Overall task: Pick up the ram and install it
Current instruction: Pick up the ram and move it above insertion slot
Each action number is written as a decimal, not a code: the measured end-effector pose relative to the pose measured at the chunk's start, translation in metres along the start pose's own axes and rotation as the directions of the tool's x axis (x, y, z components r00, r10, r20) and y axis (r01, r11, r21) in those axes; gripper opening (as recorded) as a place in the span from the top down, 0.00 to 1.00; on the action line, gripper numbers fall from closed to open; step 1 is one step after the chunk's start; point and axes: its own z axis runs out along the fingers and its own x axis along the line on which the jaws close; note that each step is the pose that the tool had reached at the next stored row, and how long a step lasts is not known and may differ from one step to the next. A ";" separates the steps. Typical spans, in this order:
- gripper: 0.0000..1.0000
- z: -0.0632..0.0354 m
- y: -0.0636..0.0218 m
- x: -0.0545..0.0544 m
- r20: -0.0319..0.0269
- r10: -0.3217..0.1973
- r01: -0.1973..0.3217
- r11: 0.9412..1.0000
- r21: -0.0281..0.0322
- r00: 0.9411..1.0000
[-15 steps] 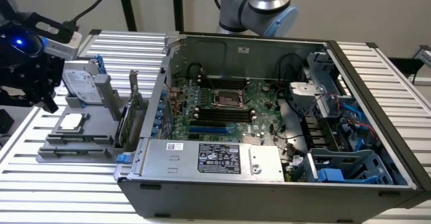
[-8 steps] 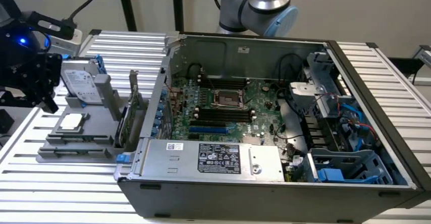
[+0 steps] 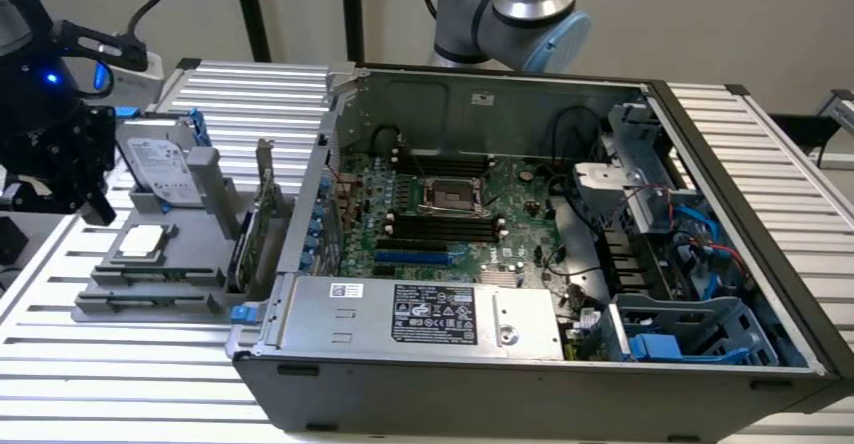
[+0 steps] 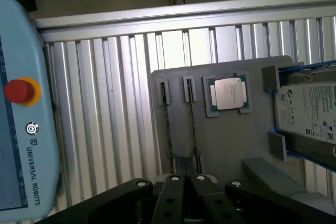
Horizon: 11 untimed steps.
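Observation:
Two thin ram sticks stand on edge in narrow slots of a grey holder plate (image 4: pixel 226 140); the ram (image 4: pixel 192 129) nearer the processor runs toward my fingers, the other ram stick (image 4: pixel 167 129) lies parallel beside it. My gripper (image 4: pixel 186 181) hovers above the plate's edge with its black fingers shut together and nothing between them. In the exterior view the gripper (image 3: pixel 80 199) hangs at the far left, above and beside the grey holder plate (image 3: pixel 174 254). The open computer case (image 3: pixel 534 364) shows the motherboard's long black slots (image 3: pixel 441 229), well to the exterior view's right of the gripper.
On the holder lie a square processor (image 4: pixel 229 94) and a hard drive (image 4: pixel 310 111). A green expansion card (image 3: pixel 260 224) stands upright in the holder, at its side nearest the case. A teach pendant with a red button (image 4: pixel 18 91) lies beside the plate. Everything rests on a ribbed metal table (image 3: pixel 120 374).

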 end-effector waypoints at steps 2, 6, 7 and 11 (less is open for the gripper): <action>0.89 0.0003 0.0001 0.000 -0.001 -0.027 0.027 1.000 0.000 1.000; 0.89 0.0002 -0.0001 0.001 -0.001 -0.031 0.031 1.000 0.000 1.000; 0.88 0.0002 -0.0001 0.001 -0.001 -0.031 0.031 1.000 0.000 1.000; 0.70 0.0002 -0.0001 0.002 -0.001 -0.031 0.031 1.000 0.000 1.000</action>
